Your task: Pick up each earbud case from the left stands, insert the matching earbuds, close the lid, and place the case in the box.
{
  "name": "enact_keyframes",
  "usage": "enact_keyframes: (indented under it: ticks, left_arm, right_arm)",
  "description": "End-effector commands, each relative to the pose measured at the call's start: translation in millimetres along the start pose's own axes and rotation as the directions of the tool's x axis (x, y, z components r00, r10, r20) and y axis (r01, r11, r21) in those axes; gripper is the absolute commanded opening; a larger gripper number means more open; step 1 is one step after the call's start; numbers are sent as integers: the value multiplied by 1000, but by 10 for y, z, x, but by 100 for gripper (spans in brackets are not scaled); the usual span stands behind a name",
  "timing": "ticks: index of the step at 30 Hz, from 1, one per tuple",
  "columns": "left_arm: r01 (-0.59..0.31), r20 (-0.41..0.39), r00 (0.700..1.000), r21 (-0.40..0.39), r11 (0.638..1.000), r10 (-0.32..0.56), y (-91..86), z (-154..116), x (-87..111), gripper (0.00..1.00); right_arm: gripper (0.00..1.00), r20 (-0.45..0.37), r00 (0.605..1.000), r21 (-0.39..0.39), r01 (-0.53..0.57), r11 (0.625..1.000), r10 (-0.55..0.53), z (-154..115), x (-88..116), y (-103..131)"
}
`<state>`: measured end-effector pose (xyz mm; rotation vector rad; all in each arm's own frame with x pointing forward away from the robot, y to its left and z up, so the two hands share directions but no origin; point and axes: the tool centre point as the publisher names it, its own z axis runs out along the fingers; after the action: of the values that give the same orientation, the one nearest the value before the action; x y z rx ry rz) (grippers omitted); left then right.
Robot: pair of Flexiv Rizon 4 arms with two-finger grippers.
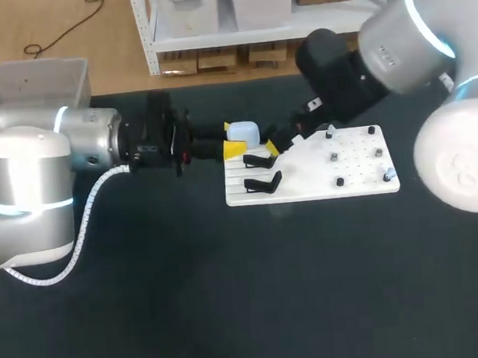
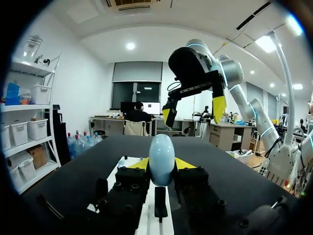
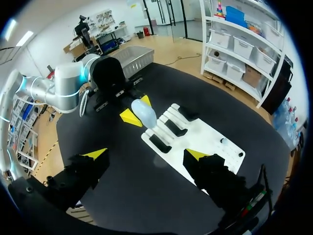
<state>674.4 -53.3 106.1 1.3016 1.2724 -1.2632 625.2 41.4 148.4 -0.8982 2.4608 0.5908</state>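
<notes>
My left gripper (image 1: 236, 139) is shut on a pale blue earbud case (image 1: 243, 132) and holds it above the left end of the white board (image 1: 311, 191). In the left wrist view the closed case (image 2: 161, 152) stands upright between the yellow tips of the left gripper (image 2: 161, 165). My right gripper (image 1: 279, 143) hangs open just right of the case, above the board. From the right wrist view the case (image 3: 144, 113) lies ahead of the open right gripper (image 3: 145, 154). Three empty black stands (image 1: 262, 170) sit on the board's left part. Small earbuds (image 1: 337, 169) rest on pegs at its right part.
A grey bin (image 1: 26, 84) stands at the table's back left corner, behind my left arm. The white board (image 3: 205, 142) lies near the middle of the dark table (image 1: 233, 297). My right gripper (image 2: 193, 111) shows raised beyond the case in the left wrist view.
</notes>
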Motion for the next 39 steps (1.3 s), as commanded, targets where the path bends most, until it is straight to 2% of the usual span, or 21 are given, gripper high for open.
enact_keyframes:
  ticks: [1, 17, 39]
  left_arm:
    - [-1, 1, 1000, 1, 1000, 1, 4, -4, 6, 0]
    - [-1, 1, 1000, 1, 1000, 1, 4, -4, 6, 0]
    - [-1, 1, 1000, 1, 1000, 1, 4, -4, 6, 0]
  right_arm:
    - [100, -14, 1000, -7, -1, 1000, 1, 144, -99, -15]
    - [100, -54, 998, -9, -17, 1000, 17, 388, -243, -96]
    - [100, -101, 994, 2, -36, 999, 36, 541, -307, -208]
